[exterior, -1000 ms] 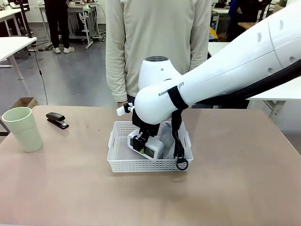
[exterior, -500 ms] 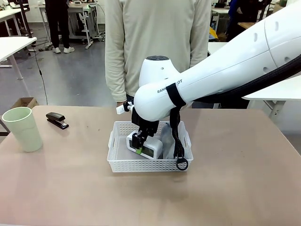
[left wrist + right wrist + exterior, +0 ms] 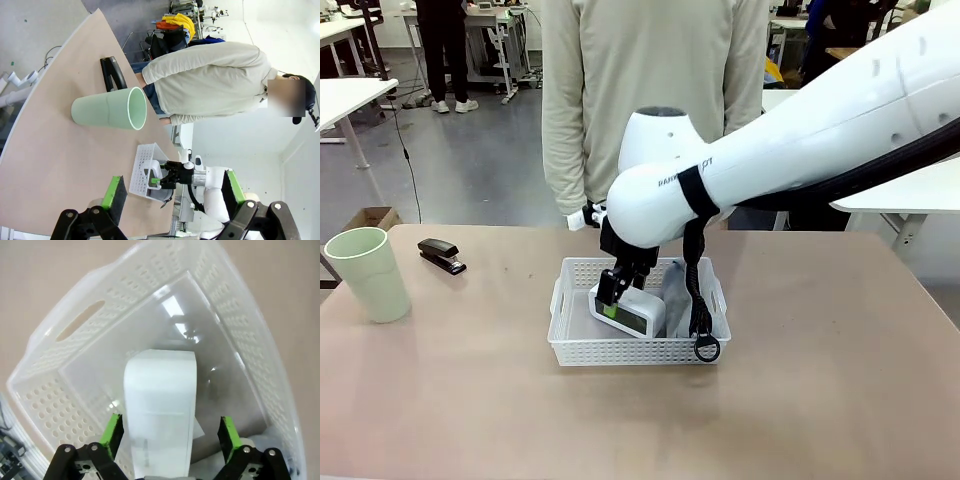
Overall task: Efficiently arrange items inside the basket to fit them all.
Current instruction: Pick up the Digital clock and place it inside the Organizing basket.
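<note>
Right pincer (image 3: 170, 434) astride white box (image 3: 160, 390), in basket (image 3: 235, 325)

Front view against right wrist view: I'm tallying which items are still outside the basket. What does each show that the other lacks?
Front view adds the pale green cup and small black stapler on the table, left of the basket, the grey pouch inside it with its black strap over the front rim, and a person behind. Right wrist view adds the look straight down: a gap between one green pad and the white box. Both share the basket, the box lying in it, and the right gripper open astride the box.
</note>
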`<state>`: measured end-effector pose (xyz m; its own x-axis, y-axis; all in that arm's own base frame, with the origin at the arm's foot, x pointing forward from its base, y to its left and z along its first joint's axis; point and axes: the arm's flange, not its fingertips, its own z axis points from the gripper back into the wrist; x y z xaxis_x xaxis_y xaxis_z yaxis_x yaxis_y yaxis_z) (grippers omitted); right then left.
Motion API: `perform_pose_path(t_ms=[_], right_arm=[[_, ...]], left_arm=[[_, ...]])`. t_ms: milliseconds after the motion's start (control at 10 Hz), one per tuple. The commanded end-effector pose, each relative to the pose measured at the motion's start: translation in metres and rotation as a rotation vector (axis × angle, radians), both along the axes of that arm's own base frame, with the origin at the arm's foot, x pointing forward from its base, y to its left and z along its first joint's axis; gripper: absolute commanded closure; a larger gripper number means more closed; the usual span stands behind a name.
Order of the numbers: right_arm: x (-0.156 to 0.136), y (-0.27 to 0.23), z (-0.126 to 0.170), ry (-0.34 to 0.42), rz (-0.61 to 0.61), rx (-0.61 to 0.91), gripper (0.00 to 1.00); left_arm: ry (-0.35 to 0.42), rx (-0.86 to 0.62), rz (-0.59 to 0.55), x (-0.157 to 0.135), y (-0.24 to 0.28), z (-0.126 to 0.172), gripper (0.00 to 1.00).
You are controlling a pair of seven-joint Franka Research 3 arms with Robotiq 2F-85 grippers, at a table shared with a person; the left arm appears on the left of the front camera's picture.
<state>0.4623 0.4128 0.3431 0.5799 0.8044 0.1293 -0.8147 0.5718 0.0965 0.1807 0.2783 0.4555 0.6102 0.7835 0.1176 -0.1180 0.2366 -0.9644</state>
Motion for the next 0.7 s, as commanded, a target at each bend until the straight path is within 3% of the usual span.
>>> perform_pose_path(t_ms=[0, 200, 300, 600], right_arm=[[-0.025, -0.037, 0.057, -0.009, 0.003, 0.108, 0.0], [-0.053, -0.092, 0.127, 0.073, -0.116, 0.248, 0.0], [-0.068, -0.124, 0.14, 0.132, -0.181, 0.318, 0.0], [-0.139, -0.257, 0.145, 0.176, -0.461, 0.587, 0.0]], left_arm=[[-0.029, 0.003, -0.003, 0.0, 0.0, 0.0, 0.0], [-0.029, 0.003, -0.003, 0.0, 0.0, 0.0, 0.0], [-0.029, 0.003, -0.003, 0.0, 0.0, 0.0, 0.0], [-0.029, 0.003, -0.003, 0.0, 0.0, 0.0, 0.0]])
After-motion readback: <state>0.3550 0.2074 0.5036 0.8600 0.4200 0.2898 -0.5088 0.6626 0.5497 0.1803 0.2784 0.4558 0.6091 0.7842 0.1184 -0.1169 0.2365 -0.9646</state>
